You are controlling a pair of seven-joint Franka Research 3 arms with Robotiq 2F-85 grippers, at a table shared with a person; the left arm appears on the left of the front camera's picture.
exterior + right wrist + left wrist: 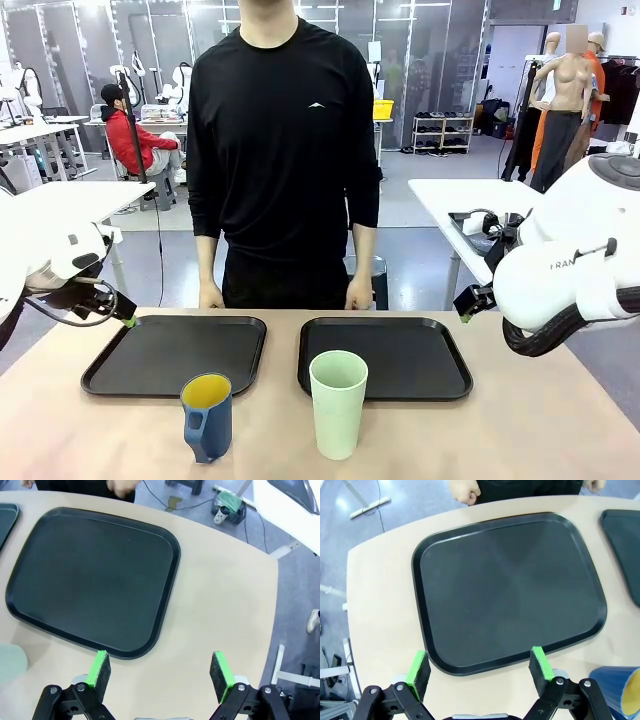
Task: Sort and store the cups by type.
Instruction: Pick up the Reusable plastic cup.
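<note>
My left claw [480,664] hovers spread wide at the rim of the left tray [510,585]; my right claw [160,666] gapes too. The blue mug [207,417] stands just before that tray, the mint tumbler [337,403] further right, and a person's hand [211,296] beyond its far rim.

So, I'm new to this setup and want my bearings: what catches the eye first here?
Two cups stand nearest the front camera: a blue mug left of a taller green tumbler. Behind them lie two black trays, a left tray and a right tray, and a person in black stands at the far side.
</note>
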